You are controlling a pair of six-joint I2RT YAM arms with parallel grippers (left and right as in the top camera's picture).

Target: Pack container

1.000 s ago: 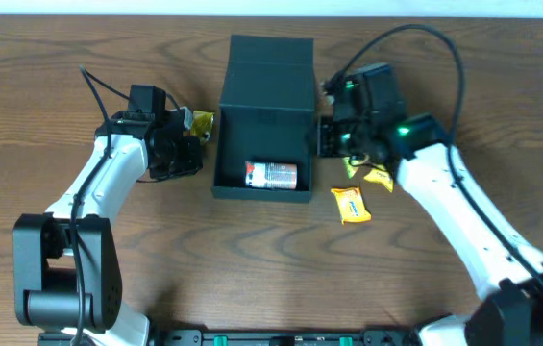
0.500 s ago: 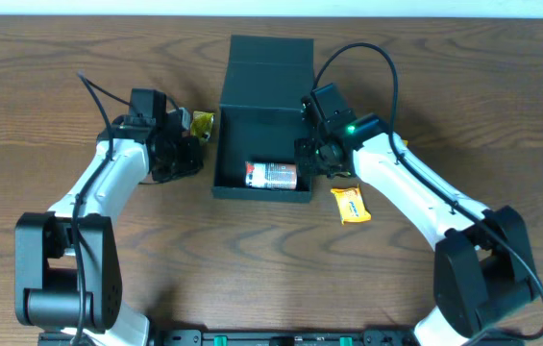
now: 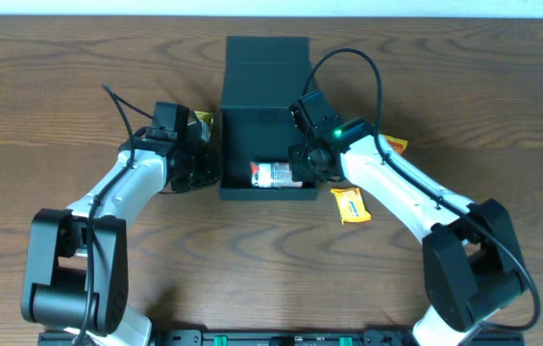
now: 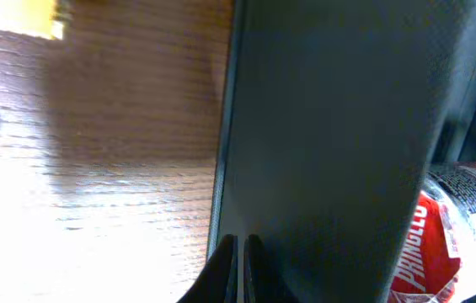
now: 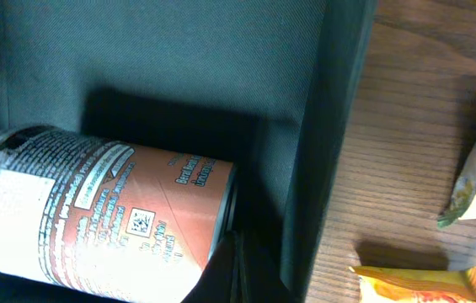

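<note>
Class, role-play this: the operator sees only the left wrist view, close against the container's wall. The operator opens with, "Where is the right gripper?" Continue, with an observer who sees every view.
Observer: The right gripper is inside the container, its tip by the end of the red can.
Operator: Any packets outside, on the right?
Observer: An orange packet lies outside its near right corner.
Operator: Is the lid open?
Observer: Yes, the lid lies folded back.

Dark brown wood-grain table point(image 3: 50, 106), pale strip along its far edge
</note>
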